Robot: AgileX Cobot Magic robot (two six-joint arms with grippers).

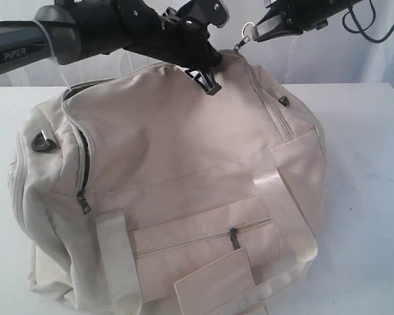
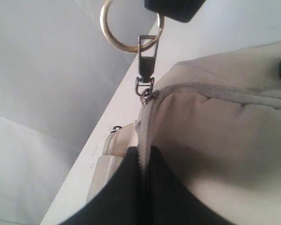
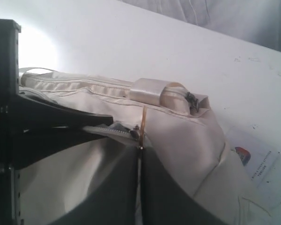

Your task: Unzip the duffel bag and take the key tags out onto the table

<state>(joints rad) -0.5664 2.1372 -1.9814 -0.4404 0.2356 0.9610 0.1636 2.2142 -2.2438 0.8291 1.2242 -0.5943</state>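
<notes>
The cream duffel bag (image 1: pixel 177 170) lies on the white table (image 1: pixel 368 197), filling most of the exterior view. My left gripper (image 1: pixel 209 77) is on the bag's top, shut on the fabric edge beside the main zip (image 2: pixel 143 154). My right gripper (image 1: pixel 255 30) hovers just above the bag's top right end, shut on a gold metal ring (image 2: pixel 119 28) clipped to the dark zip pull (image 2: pixel 146 70). In the right wrist view the ring (image 3: pixel 143 121) shows edge-on at the shut fingertips (image 3: pixel 140 149). The key tags are out of view.
The bag's front pocket zip (image 1: pixel 234 237) is closed, but the left side zip gapes open above its pull (image 1: pixel 84 203). A metal D-ring (image 1: pixel 44 141) sits at the bag's left end. A printed card (image 3: pixel 253 161) lies on the table beside the bag. Black cables (image 1: pixel 381 26) hang at the upper right.
</notes>
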